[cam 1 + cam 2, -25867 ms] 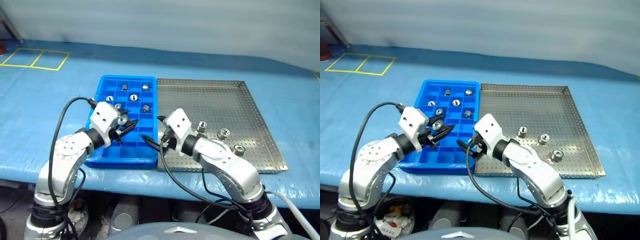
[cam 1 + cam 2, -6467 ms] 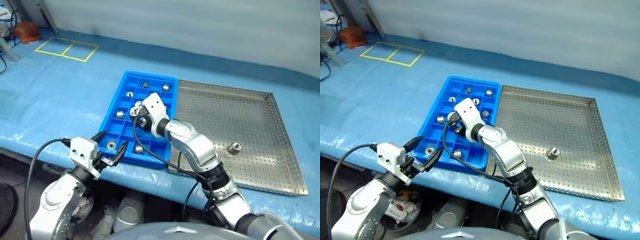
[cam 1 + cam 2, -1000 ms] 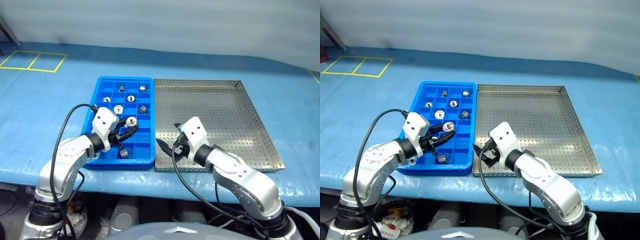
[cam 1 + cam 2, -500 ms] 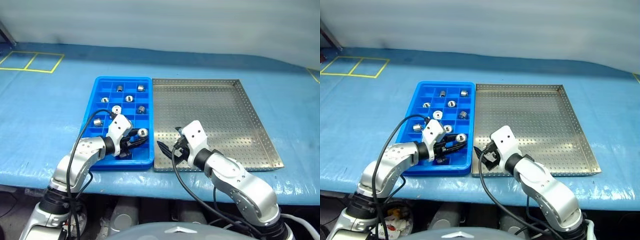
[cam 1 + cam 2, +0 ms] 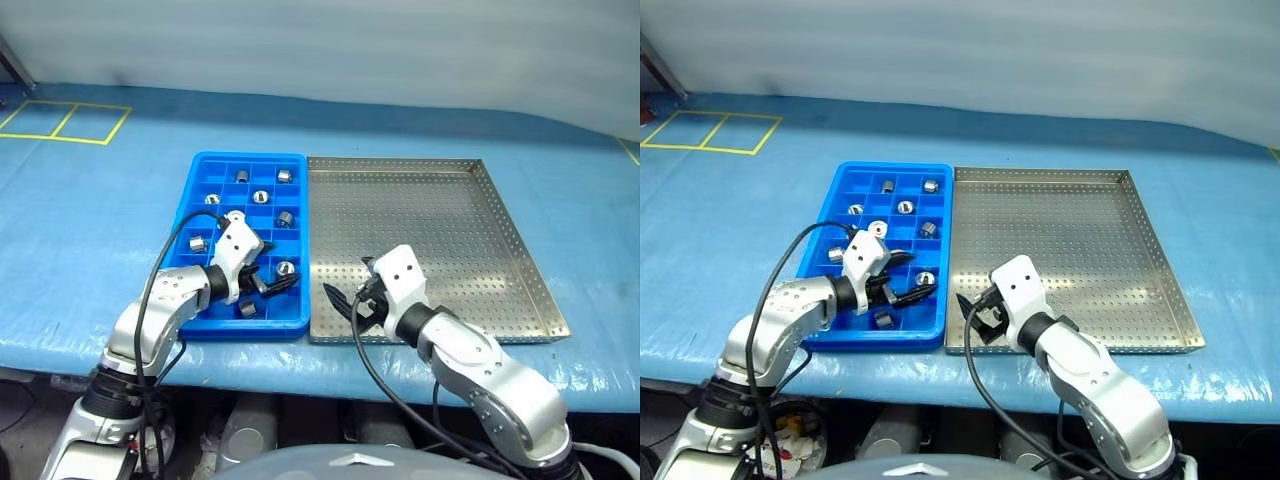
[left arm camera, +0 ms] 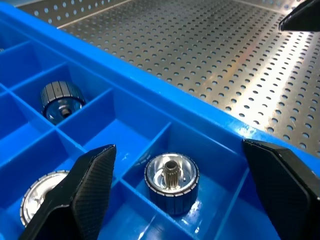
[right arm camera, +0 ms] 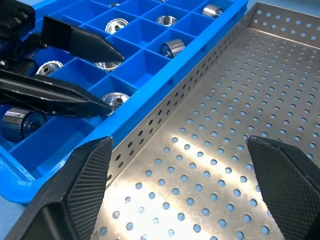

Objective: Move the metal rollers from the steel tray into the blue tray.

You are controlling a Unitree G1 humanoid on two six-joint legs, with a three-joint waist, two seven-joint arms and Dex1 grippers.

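The blue tray (image 5: 245, 157) holds several metal rollers, each in its own compartment. One roller (image 6: 171, 181) lies in a compartment by the tray's right wall, in the gap of my open left gripper (image 5: 272, 277), and neither finger touches it. The same roller (image 5: 285, 268) shows from above. The steel tray (image 5: 430, 230) lies right of the blue tray, and I see no roller on its perforated floor. My right gripper (image 5: 345, 300) hangs open and empty over the steel tray's near left corner.
Both trays rest side by side on a blue table cover (image 5: 100, 230). The left gripper's black fingers (image 7: 75, 45) reach into the right wrist view over the blue tray. Yellow tape lines (image 5: 70, 120) mark the far left.
My left gripper opened and let go of the roller it held; the roller now lies in a compartment of the blue tray. The right arm has moved sideways and slightly down.
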